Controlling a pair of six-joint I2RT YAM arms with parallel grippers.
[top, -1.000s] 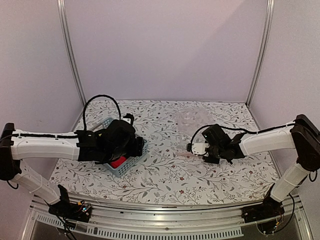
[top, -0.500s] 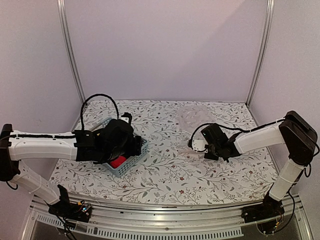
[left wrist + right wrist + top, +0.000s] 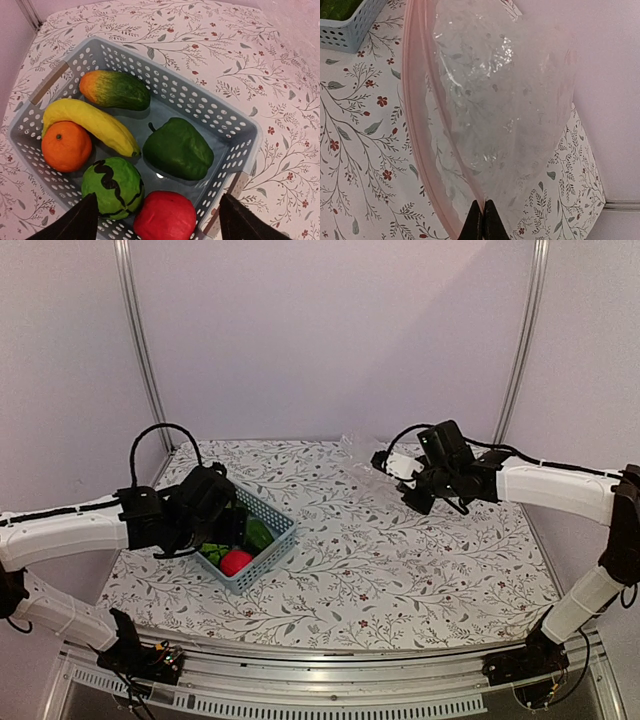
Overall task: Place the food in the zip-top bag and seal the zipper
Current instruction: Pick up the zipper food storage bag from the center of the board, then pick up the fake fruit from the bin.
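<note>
The right gripper (image 3: pixel 483 220) is pinched fully closed on the edge of the zip-top bag (image 3: pixel 505 100), just beside the pink zipper (image 3: pixel 415 125). The clear bag reaches away from the fingertips above the floral tablecloth (image 3: pixel 360 150), and the zipper strip curves along its left side. Seen from above, this gripper (image 3: pixel 382 459) is held up at the far right of the table, near the back wall.

The left gripper (image 3: pixel 160 225) is spread wide and holds nothing. It hovers over the near edge of the light blue basket (image 3: pixel 200 100) at the left of the table. All the food is in the basket:
- an orange (image 3: pixel 66 146)
- a banana (image 3: pixel 90 122)
- a mango (image 3: pixel 114 90)
- a green pepper (image 3: pixel 177 148)
- a striped green ball (image 3: pixel 112 186)
- a red ball (image 3: pixel 165 217), directly below the open fingers

Half a second ago the left arm covered most of the basket. It has since drawn back to the left, uncovering the food. The right arm was low at mid-table and has since risen and swung toward the far side, lifting the bag off the cloth.
</note>
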